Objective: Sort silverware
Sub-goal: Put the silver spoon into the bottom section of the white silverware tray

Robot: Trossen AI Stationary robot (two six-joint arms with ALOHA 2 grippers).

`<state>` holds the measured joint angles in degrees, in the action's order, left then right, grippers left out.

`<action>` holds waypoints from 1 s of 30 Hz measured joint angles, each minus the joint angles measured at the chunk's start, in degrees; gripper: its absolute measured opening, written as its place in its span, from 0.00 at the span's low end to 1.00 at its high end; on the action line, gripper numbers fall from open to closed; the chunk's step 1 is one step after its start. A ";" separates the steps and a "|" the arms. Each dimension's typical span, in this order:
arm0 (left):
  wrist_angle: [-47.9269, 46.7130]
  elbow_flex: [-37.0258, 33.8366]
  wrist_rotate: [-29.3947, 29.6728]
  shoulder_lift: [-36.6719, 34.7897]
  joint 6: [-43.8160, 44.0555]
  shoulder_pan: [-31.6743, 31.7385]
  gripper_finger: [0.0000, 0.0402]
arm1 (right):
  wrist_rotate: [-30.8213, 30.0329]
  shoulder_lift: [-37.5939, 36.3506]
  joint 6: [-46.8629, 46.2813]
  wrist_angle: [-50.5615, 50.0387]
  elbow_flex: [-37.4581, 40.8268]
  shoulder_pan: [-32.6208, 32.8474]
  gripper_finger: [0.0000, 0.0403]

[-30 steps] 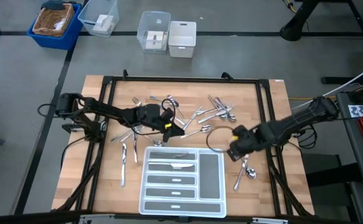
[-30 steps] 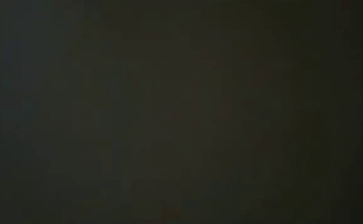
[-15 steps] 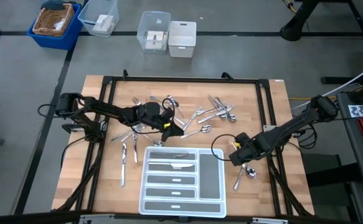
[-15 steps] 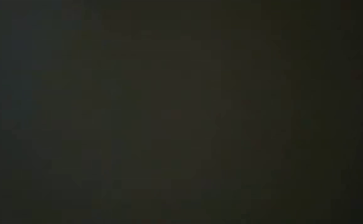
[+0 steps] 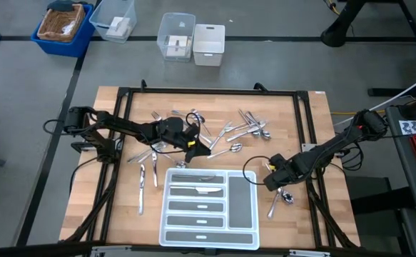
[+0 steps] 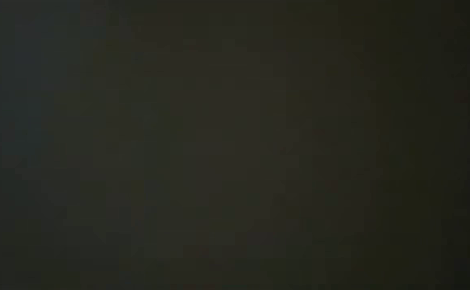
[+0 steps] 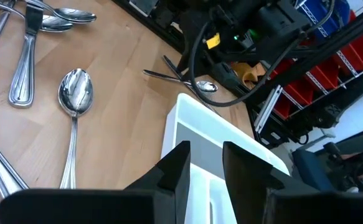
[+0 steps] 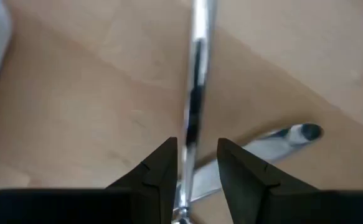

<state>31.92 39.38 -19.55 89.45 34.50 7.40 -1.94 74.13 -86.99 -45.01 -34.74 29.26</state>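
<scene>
Down and nearer has dropped the right gripper (image 8: 193, 163), fingers apart astride a silverware (image 5: 215, 137) handle right of the tray (image 5: 206, 232); left gripper (image 7: 201, 163) hovers parted, empty, over scattered pieces.

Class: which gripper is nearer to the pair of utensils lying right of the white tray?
Right. The right gripper hangs directly above those utensils; the left gripper sits across the tray, by its far-left corner.
</scene>
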 joint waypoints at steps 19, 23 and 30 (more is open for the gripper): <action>0.00 0.00 0.02 0.00 0.02 0.00 0.21 | -0.21 -0.14 0.54 2.44 4.31 0.00 0.25; 0.00 0.00 0.02 0.00 0.04 0.00 0.21 | -0.21 -0.11 0.51 1.76 4.37 -0.02 0.16; 0.00 0.00 0.02 0.00 0.12 0.00 0.21 | -0.15 -0.09 0.01 1.65 4.40 -0.02 0.03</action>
<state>31.92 39.38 -19.53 89.45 34.62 7.40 -2.09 74.04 -86.98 -43.36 -30.34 29.23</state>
